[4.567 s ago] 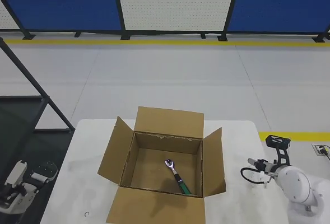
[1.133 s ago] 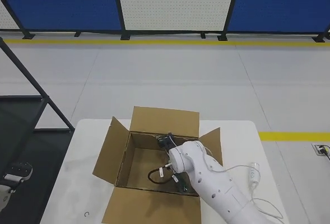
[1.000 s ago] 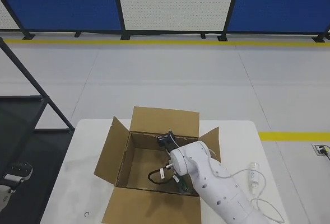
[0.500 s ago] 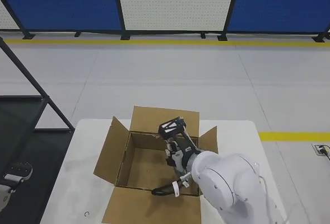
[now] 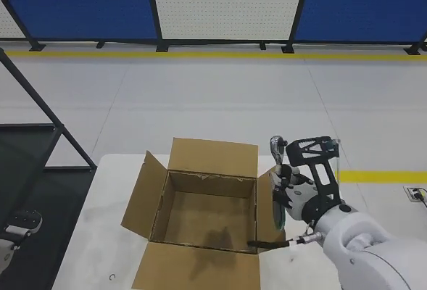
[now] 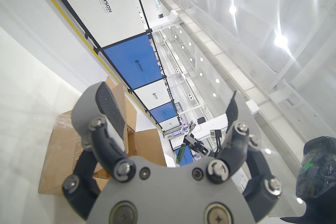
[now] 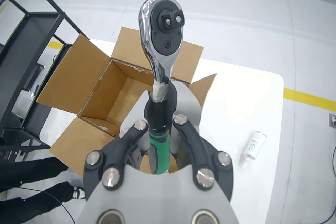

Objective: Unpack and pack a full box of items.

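An open cardboard box (image 5: 202, 210) stands on the white table (image 5: 108, 225), flaps spread, its brown floor bare. My right gripper (image 5: 282, 185) hangs above the box's right flap, shut on a ratchet wrench (image 5: 275, 147). The wrench stands upright, chrome head up and green handle down. In the right wrist view the wrench (image 7: 160, 33) rises from the right gripper (image 7: 160, 107), with the box (image 7: 105, 88) below and behind it. My left gripper (image 6: 173, 109) is open with nothing between its ribbed pads, and it points up toward the ceiling.
A small white bottle (image 7: 252, 147) lies on the table (image 7: 249, 99) to the right of the box. A black metal rack (image 5: 25, 109) stands off the table's left side. Bare white tabletop lies left of the box.
The right arm went into the box, took hold of the wrench and lifted it out. It has moved up and to the right, over the right flap. The box shifted slightly left.
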